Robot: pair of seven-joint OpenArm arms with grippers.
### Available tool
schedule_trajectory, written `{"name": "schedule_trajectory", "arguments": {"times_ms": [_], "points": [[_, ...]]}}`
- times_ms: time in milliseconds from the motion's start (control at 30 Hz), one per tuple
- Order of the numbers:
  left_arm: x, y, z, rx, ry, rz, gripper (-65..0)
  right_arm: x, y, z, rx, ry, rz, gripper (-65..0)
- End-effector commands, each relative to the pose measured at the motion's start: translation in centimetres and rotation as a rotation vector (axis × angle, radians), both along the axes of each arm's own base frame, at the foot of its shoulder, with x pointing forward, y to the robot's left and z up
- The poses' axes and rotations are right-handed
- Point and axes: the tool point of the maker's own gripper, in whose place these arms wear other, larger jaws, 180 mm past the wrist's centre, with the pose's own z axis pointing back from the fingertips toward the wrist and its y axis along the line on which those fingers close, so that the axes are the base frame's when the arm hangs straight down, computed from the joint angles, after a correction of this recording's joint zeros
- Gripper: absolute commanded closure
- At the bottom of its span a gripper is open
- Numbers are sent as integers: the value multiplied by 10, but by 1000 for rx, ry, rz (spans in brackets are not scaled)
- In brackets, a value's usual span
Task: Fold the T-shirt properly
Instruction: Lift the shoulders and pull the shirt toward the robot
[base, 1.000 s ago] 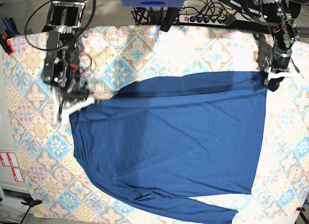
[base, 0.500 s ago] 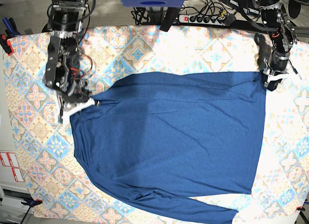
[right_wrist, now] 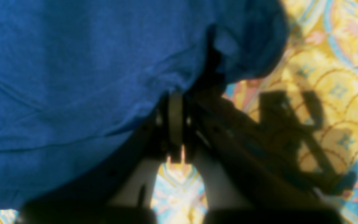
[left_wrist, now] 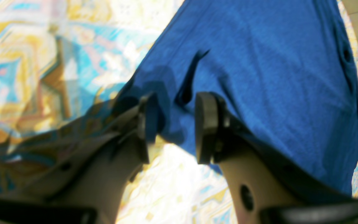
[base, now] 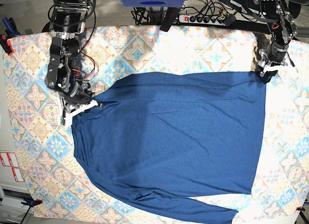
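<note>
Lying flat: soft heathered navy T-shirt [base: 169,147] on the pastel tablecloth [base: 29,137].
You are seeing the left gripper [left_wrist: 174,124] parting at its corner; the right gripper [right_wrist: 176,130] is pinching its edge.

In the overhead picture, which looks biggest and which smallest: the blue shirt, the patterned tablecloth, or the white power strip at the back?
1. patterned tablecloth: it spreads past the shirt at the left, right and back.
2. T-shirt: it covers much of the cloth's middle.
3. power strip: a short bar, far smaller, though it lies farther back, which shrinks it somewhat.
</note>
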Motion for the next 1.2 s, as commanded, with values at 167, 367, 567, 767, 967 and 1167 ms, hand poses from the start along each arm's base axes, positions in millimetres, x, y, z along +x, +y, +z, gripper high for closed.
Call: {"name": "schedule_trajectory", "arguments": {"times_ms": [167, 367, 567, 767, 967, 1167], "points": [[3, -7, 2, -30, 11, -31, -208, 12, -5, 14, -12, -53, -3, -1], [4, -8, 0, -35, 14, -29, -208, 12, -5, 14, -12, -53, -3, -1], [1, -8, -1, -36, 22, -29, -208, 12, -5, 14, -12, -53, -3, -1], [-8, -13, 4, -180, 7, -8, -208, 12, -5, 15, -11, -53, -3, -1], [-18, 2, 12, -236, -8, 53, -208, 12, -4, 14, -8, -53, -4, -1], [-24, 19, 7, -272, 33, 187, -208, 12, -4, 14, -8, -53, -4, -1]]}}
